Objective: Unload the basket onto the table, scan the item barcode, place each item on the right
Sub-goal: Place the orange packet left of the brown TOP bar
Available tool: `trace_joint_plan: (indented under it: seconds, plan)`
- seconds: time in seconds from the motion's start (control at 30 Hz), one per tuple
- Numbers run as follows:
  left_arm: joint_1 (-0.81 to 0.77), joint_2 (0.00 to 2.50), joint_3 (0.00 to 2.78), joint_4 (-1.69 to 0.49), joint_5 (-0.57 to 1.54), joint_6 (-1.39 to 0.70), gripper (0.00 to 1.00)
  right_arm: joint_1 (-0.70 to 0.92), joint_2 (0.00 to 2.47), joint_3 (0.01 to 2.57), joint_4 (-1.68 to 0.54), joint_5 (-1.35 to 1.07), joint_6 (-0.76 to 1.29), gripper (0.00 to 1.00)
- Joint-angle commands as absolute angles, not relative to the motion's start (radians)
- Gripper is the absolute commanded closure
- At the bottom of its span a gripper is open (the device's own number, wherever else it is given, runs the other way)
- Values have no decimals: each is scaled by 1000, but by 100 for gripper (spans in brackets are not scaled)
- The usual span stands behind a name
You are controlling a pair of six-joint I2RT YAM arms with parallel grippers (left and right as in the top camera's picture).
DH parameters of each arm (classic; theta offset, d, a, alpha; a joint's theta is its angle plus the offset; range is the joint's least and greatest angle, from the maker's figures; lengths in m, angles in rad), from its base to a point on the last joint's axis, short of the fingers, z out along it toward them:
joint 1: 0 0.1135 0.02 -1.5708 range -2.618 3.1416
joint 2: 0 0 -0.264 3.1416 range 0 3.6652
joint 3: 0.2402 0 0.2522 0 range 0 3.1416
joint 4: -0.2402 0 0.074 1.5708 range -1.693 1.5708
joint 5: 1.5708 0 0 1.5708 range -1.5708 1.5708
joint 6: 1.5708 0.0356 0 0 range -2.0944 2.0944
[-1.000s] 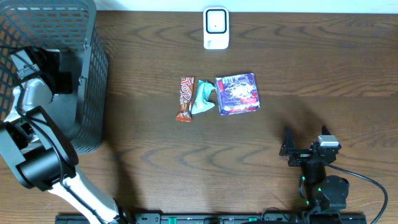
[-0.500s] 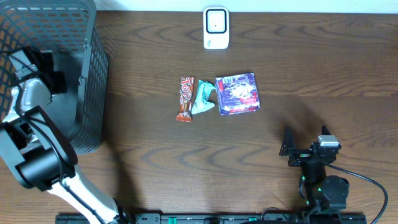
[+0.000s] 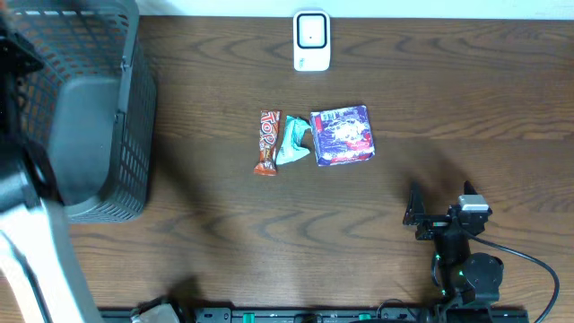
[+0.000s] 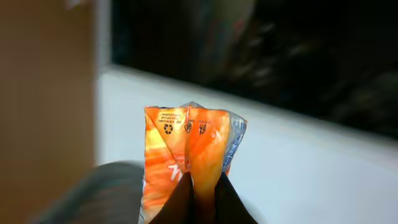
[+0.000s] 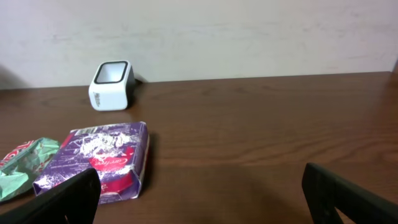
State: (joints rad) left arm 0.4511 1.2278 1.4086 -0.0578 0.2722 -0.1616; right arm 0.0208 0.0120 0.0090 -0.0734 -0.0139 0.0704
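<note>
Pinching an orange pack (image 4: 186,140) tight with the left tool (image 4: 202,190); holding the right tool (image 5: 205,202) spread wide over the surface (image 5: 261,124).

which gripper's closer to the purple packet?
Right. The right gripper sits open, near-right of the purple packet; the left gripper, shut on an orange packet, is far left by the basket.

Table (image 3: 448,108) dark wood, visible grain, low satin sheen; basket (image 3: 134,108) grey plastic mesh, matt; scanner (image 3: 311,40) smooth white plastic; orange packet (image 4: 186,149) crinkled glossy film; purple packet (image 3: 342,135), green wrapper (image 3: 292,144), brown bar wrapper (image 3: 268,142) likewise shiny, creased.
</note>
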Motion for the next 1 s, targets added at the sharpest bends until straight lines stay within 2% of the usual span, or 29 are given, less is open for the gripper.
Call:
trace_joint_plan:
  seconds: [0.0,0.2,0.27,0.4,0.53,0.77,0.97]
  plan:
    - [301,1124,1408,-132,328,-358,93,17,7,6,-75,-10,62,1]
    - [-15,1112,1408,-218,268,-357,93,17,7,6,-75,-10,62,1]
    - [-150,1167,1408,-327,72,-356,93,17,7,6,-75,-10,62,1]
    - [-270,1285,1408,-493,-140,-357,93,17,7,6,-75,-10,62,1]
    - [-339,1460,1408,-578,-280,-358,93,17,7,6,-75,-10,62,1]
    - [-373,1755,1408,-581,-282,-381,93,17,7,6,-75,-10,62,1]
    - [-373,1909,1408,-583,-274,-416,92,17,7,6,-75,-10,62,1]
